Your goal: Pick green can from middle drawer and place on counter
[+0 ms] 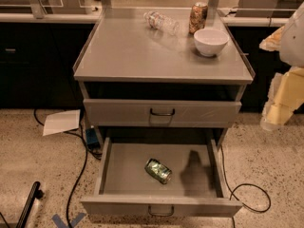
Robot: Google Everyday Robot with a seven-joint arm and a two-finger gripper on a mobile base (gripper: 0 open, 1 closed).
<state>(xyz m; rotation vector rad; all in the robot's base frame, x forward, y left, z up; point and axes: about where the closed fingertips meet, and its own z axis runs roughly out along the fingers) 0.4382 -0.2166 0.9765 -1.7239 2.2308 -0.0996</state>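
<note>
Can: is lying in your middle drawer.
Gripper: is hovering off right edge of counter; it is open.

Green can: on its side, angled, mid-floor of pulled-out grey middle drawer. Desk: flat grey top, raised side rims. Tool: at right edge, well apart from can.

The desk and the open drawer are matte grey. The can in the drawer is green with pale markings. On the desk are a white bowl, a clear bottle and a mottled brown tin. The gripper, at the right edge beside the desk, is pale yellow. The floor is speckled beige.
</note>
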